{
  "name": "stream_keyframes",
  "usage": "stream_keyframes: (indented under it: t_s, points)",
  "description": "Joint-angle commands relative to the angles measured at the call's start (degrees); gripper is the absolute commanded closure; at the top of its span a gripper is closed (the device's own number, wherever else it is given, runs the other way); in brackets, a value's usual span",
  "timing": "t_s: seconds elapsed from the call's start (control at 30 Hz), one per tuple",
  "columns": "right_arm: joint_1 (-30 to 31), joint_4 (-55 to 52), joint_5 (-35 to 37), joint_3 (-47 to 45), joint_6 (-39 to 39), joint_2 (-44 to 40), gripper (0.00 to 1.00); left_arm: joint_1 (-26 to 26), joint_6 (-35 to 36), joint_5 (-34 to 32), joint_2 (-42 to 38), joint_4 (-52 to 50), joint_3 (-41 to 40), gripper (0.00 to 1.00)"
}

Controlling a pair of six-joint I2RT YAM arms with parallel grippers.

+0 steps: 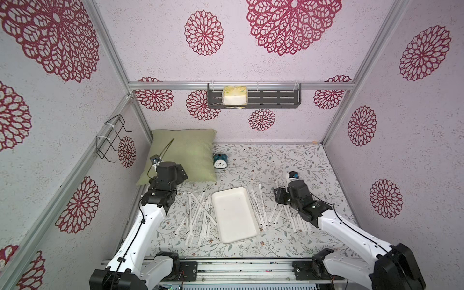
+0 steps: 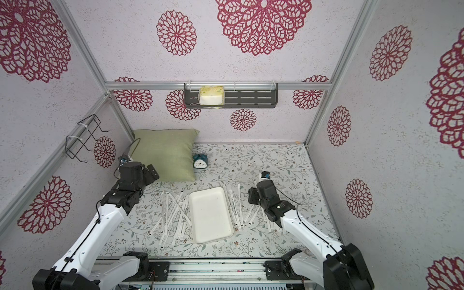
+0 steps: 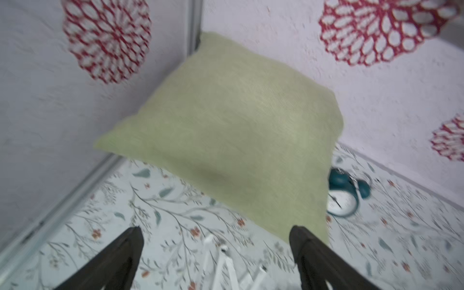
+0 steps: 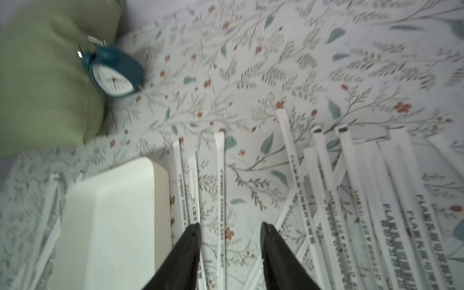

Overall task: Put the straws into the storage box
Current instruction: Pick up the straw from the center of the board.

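Observation:
The storage box [image 1: 236, 216] [image 2: 211, 216] is a shallow white tray lying on the floral table top with nothing in it. Several white paper-wrapped straws [image 1: 198, 213] lie crossed to its left, and more straws [image 1: 258, 208] [image 4: 351, 200] lie to its right. My right gripper [image 4: 230, 224] [image 1: 280, 197] hangs low over the straws right of the box [image 4: 110, 213]. Its jaws stand apart, and one straw [image 4: 222, 188] on the table runs between them. My left gripper [image 3: 216, 228] [image 1: 182, 173] is wide open above the table, by the pillow's front edge, holding nothing.
A green pillow [image 1: 185, 155] fills the back left corner, with a teal alarm clock [image 1: 220, 162] beside it. On the back wall, a dark slotted shelf [image 1: 276, 96] holds a yellow-white packet [image 1: 234, 96]. A black wire rack [image 1: 110, 138] hangs on the left wall.

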Motion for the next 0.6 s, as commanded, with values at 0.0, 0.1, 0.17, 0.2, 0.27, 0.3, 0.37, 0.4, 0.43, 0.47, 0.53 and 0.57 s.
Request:
stream_keyframes:
  t_s: [0.0,0.1,0.17,0.2,0.27,0.3,0.37,0.4,0.43,0.47,0.53,0.57]
  points:
    - [2.99,-5.38,3.68,4.7,2.24,7.84,0.57,-7.9,-4.85,2.21,1.11,-7.88,0.8,0.02]
    - [3.5,-1.62,1.81,6.69,0.66,13.64,0.68,-13.73,-8.68,2.95,2.43,-5.65,-1.24,0.01]
    - [3.46,-0.14,0.79,8.05,-0.33,16.55,0.69,-16.42,-10.35,4.73,3.52,-3.71,-2.49,0.03]
    - [3.46,-0.07,0.18,9.05,-1.05,18.36,0.69,-17.54,-11.23,5.66,4.34,-3.23,-2.88,0.04]
    - [3.46,-0.8,0.21,10.63,-1.69,21.3,0.68,-19.3,-12.25,6.94,5.7,-2.12,-3.89,0.07]
    - [3.46,-0.69,0.27,10.89,-1.88,22.41,0.68,-20.03,-12.71,7.58,6.31,-1.6,-4.26,0.08]
    - [3.44,-0.17,0.35,10.96,-2.13,24.02,0.67,-20.86,-13.45,8.88,6.99,-0.55,-4.9,0.08]
    - [3.46,-0.15,0.32,11.05,-2.1,25.03,0.67,-21.14,-13.84,9.62,7.28,0.07,-5.18,0.09]
    - [3.46,-0.07,0.36,11.22,-2.2,25.94,0.67,-21.3,-14.11,10.38,7.44,0.6,-5.41,0.1]
    - [3.46,0.17,0.12,11.24,-2.21,26.58,0.68,-21.37,-14.31,10.94,7.48,1.1,-5.69,0.1]
    - [3.46,0.68,0.27,11.06,-2.14,27.76,0.71,-21.39,-14.78,12.09,7.31,2.41,-6.74,0.12]
    - [3.46,0.62,0.4,11.05,-2.03,28.18,0.74,-21.52,-15.06,12.6,7.11,2.88,-7.27,0.13]
